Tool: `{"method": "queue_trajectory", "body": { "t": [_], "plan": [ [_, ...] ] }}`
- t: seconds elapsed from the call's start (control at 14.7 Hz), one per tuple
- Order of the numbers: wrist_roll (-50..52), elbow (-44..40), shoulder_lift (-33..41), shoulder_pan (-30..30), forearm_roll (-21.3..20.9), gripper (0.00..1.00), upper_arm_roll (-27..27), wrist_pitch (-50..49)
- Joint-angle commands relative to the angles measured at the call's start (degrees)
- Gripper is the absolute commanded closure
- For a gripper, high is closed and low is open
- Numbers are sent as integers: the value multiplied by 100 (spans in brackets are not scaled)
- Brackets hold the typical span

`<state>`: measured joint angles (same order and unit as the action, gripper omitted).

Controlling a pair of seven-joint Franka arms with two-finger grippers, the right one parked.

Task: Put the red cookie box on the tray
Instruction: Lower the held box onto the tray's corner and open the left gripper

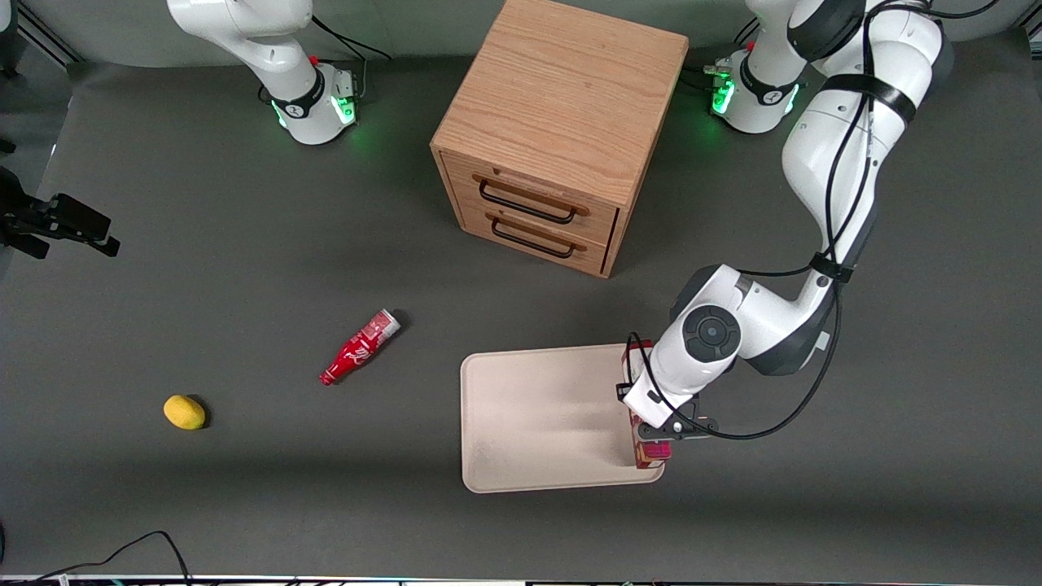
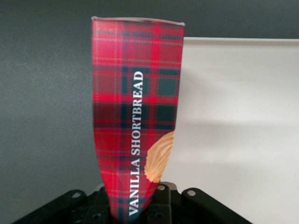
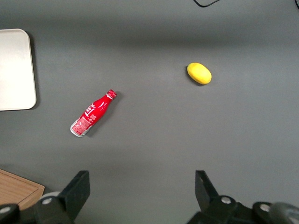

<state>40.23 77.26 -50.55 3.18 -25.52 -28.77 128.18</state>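
Cardboard-light, stiff red cookie box [image 2: 135, 112] hanging clamped across its narrow faces in the tool [image 1: 661, 430], over the tray [image 1: 537, 423] edge at three o'clock; crushing easily if squeezed harder.

Wooden two-drawer cabinet [image 1: 553, 134]; red bottle [image 1: 359, 347] lying near yellow lemon [image 1: 185, 412].

From the front, the left arm's wrist covers most of the red cookie box [image 1: 649, 452]; only its two ends show, at the tray [image 1: 537, 415] edge nearest the working arm. The claw [image 1: 661, 430] sits under that wrist, so its grip on the carton is largely hidden there. In the left wrist view the box [image 2: 135, 116] runs out of frame between the claw's dark fingers [image 2: 161, 200], and the tray [image 2: 233, 126] is cut off.
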Motion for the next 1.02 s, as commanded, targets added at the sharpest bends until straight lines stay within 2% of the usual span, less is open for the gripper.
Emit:
{"method": "queue_trajectory", "body": {
  "t": [0.0, 0.07, 0.14, 0.2, 0.27, 0.55, 0.75, 0.89, 0.95],
  "plan": [
    [151, -10, -52, 77, -138, 90, 47, 172],
    [151, -1, -52, 77, -138, 74, 47, 173],
    [151, -1, -52, 77, -138, 52, 47, 173],
    [151, -1, -52, 77, -138, 23, 47, 173],
    [160, -1, -52, 77, -138, 2, 47, 164],
    [169, -88, 123, -10, -50, 0, 29, 68],
    [108, -141, 492, -107, 55, 0, -24, -677],
    [64, -194, 922, -282, 344, 0, -59, -1213],
    [-41, -177, 1289, -387, 650, 0, -50, -1434]
  ]
}}
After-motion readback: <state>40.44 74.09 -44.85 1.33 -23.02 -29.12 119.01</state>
